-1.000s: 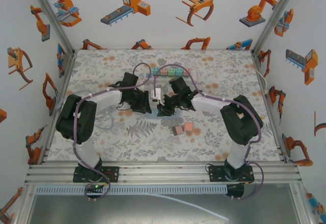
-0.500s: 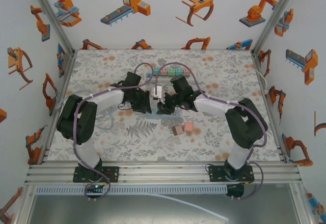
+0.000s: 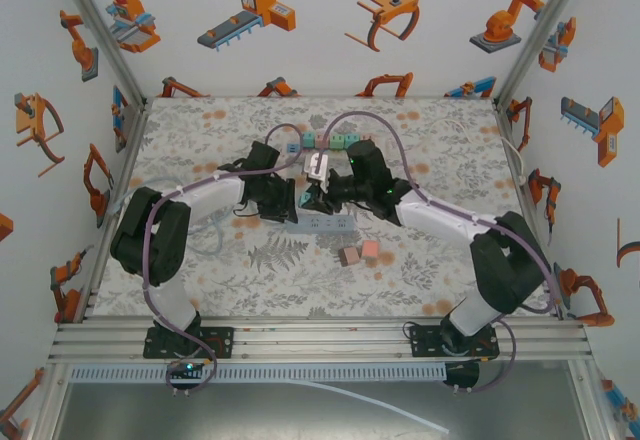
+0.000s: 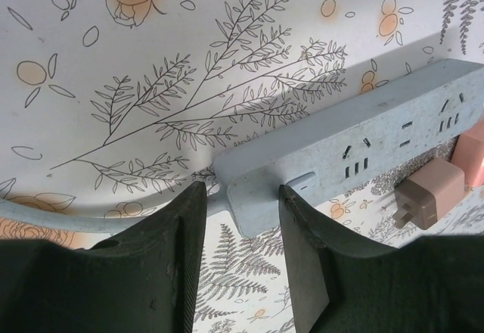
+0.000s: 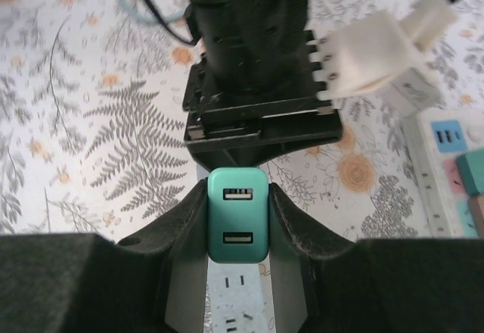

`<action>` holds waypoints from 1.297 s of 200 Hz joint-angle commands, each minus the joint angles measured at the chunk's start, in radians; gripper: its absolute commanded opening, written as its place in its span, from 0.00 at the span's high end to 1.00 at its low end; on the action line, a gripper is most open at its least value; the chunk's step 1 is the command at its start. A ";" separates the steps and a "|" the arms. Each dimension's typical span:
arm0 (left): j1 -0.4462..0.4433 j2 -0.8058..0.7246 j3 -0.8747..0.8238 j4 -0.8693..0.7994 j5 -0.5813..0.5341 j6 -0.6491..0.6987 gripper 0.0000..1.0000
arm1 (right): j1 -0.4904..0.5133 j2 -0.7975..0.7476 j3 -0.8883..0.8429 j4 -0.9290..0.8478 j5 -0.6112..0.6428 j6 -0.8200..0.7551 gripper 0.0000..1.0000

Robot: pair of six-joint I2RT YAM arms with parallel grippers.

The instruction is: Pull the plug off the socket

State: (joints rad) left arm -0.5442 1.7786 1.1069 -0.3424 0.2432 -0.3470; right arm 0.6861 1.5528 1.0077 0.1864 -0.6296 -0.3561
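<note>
Right jaws clamped on teal plug (image 5: 238, 215), left jaws gripping socket strip (image 4: 355, 147), no legible writing.

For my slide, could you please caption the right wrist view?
Right gripper jaws clamp a teal USB charger plug above the power strip.

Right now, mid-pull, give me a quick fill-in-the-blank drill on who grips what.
1. The right gripper has its fingers shut on the ____ USB plug.
2. The left gripper fingers straddle the end of the ____.
3. In the left wrist view, a pinkish-brown adapter lies ____ the strip, unplugged.
4. The plug's face shows ____ USB ports.

Missing: teal; power strip; beside; two
</note>
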 commanded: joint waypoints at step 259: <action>-0.123 -0.939 -0.131 -0.253 0.257 0.468 0.03 | 0.297 0.027 -0.306 0.041 0.751 1.616 0.81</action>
State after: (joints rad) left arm -0.6636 0.8345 0.9913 -0.5781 0.5045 0.0799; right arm 0.9665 1.5459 0.6598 0.1822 0.0757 1.2415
